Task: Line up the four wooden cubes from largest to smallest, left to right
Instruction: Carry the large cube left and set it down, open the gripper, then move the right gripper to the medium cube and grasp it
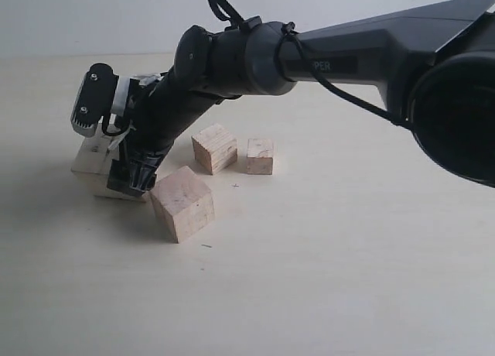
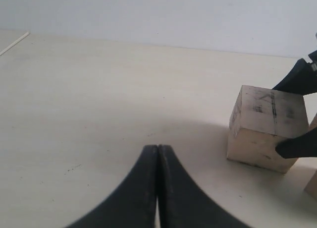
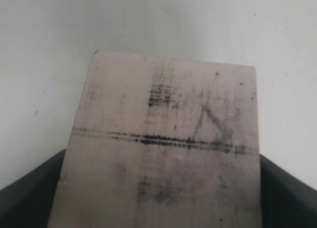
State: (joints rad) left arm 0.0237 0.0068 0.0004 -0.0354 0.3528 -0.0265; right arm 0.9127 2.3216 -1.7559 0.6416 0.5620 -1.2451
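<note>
Right wrist view showed the largest cube (image 3: 158, 148), scribbled top upward, filling the space between the fingers (image 3: 282, 188) of the right gripper (image 1: 130, 178), which looked clamped on two opposite sides of it as it sat on the table (image 1: 332, 278). Left wrist view had the left gripper (image 2: 157, 151) pressed together on nothing, apart from that cube, so the right arm was nearer. In the exterior view the second-largest cube (image 1: 182, 203) lay nearest, just right of the held one; the third cube (image 1: 214, 148) and the smallest cube (image 1: 260, 155) stood farther back, rightward. The held cube was leftmost, so I judged any shift small
</note>
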